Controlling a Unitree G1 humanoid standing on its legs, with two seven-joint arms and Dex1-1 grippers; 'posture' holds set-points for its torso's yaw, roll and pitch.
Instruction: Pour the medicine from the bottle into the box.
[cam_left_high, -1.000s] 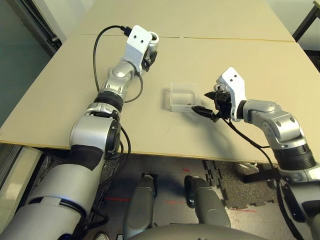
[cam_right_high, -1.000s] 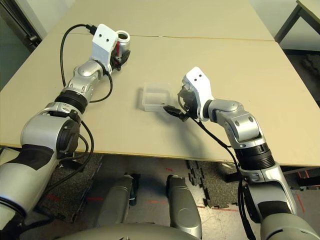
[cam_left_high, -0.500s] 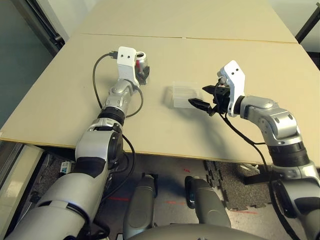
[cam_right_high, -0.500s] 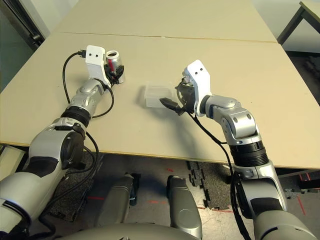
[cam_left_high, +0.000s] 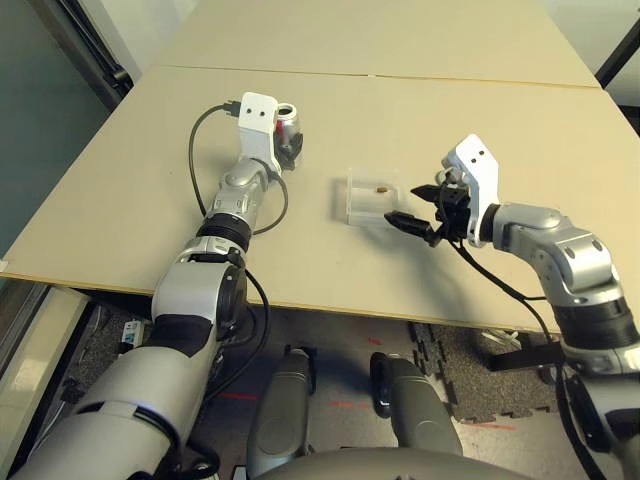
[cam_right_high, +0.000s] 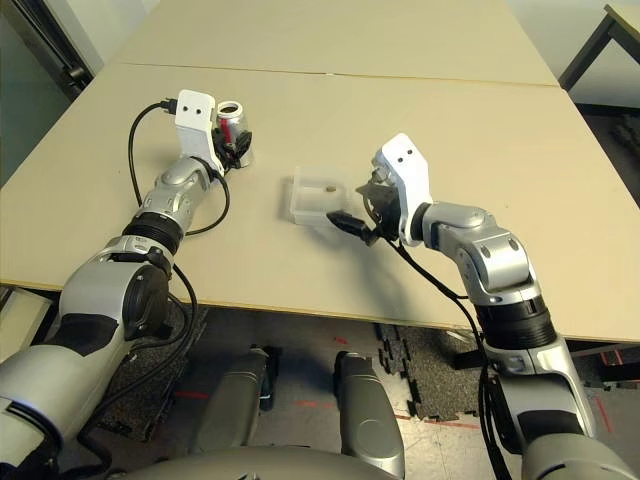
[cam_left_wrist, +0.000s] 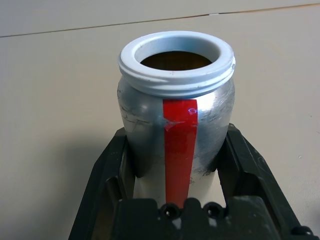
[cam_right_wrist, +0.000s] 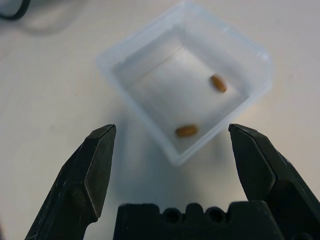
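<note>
bottle: uncapped, upright, clamped by left gripper | right gripper: wide, empty | box: two pills

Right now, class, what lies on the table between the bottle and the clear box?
Nothing: in the left eye view, bare table separates the bottle from the box.

bottle: stood upright on the table, left of the box
box: set mid-table
medicine: two pills lain inside the box
</note>
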